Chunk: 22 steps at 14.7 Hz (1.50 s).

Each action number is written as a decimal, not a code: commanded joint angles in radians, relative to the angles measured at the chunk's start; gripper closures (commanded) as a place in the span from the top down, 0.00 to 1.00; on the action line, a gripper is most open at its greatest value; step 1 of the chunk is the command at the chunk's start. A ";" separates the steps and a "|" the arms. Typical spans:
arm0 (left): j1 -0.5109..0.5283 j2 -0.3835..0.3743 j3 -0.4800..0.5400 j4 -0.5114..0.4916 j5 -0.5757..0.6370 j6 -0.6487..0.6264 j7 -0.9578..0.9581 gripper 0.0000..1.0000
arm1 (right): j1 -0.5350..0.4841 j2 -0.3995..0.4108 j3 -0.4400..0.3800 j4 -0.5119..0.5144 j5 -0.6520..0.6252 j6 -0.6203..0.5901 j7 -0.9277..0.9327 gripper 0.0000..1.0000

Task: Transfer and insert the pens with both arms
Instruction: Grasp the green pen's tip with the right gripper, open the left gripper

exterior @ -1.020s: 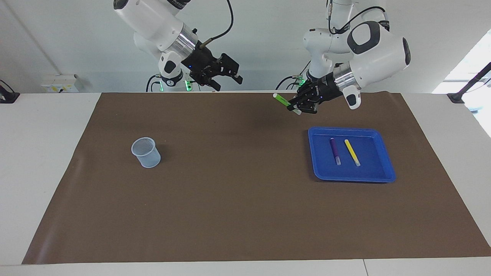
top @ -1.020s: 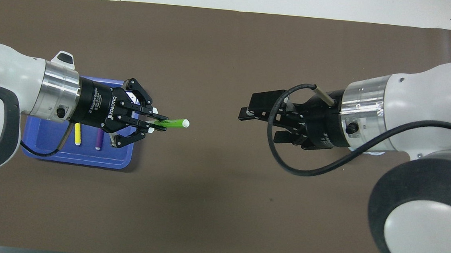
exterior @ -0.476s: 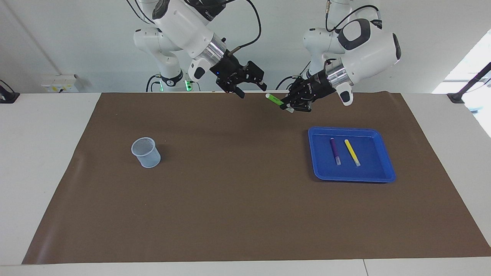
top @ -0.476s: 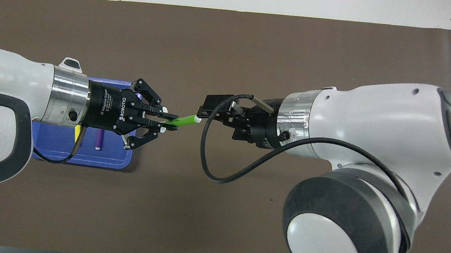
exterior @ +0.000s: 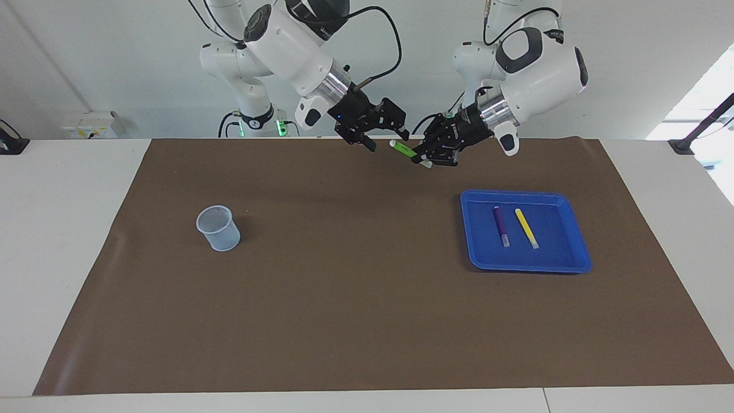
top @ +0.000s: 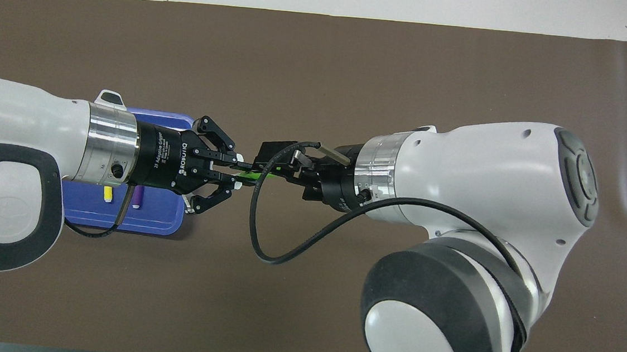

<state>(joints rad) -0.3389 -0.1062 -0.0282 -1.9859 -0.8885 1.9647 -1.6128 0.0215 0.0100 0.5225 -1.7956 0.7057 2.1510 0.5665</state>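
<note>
Since the earlier frame the right gripper [exterior: 387,134] has travelled in from the right arm's end and now brackets the free tip of the green pen [exterior: 402,149], jaws spread wide and not yet closed on it. Left gripper [exterior: 425,157]: clamped on the green pen's other end, raised over the brown mat [exterior: 344,298] on the worktop. Purple pen [exterior: 500,225] and yellow pen [exterior: 526,228]: side by side in the blue tray [exterior: 481,261]; mesh cup [exterior: 218,228]: upright toward the right arm's end.

Left pincer [top: 238,170] clamped on green pen [top: 251,175], open right pincer [top: 269,164] around it.
</note>
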 commanded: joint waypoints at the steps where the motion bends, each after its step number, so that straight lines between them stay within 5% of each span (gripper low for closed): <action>1: -0.017 -0.038 0.010 -0.042 -0.024 0.029 -0.016 0.00 | -0.009 -0.001 0.008 -0.002 0.011 0.018 -0.039 1.00; 11: -0.011 -0.038 0.011 -0.044 -0.033 0.031 -0.024 0.00 | -0.008 -0.004 0.010 -0.019 0.003 0.067 -0.054 0.90; 12: -0.011 -0.038 0.011 -0.044 -0.033 0.031 -0.026 0.00 | -0.008 -0.007 0.010 -0.028 0.003 0.067 -0.056 0.76; 14: -0.011 -0.038 0.011 -0.044 -0.035 0.033 -0.026 0.00 | -0.005 -0.008 0.010 -0.036 0.003 0.066 -0.062 0.00; 22: -0.009 -0.039 0.011 -0.048 -0.035 0.034 -0.029 0.00 | -0.006 -0.005 0.010 -0.024 -0.051 0.058 -0.057 0.00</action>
<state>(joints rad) -0.3399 -0.1087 -0.0301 -1.9990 -0.9104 1.9759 -1.6288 0.0273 0.0095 0.5283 -1.8074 0.6857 2.2063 0.5239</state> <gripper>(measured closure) 0.837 0.819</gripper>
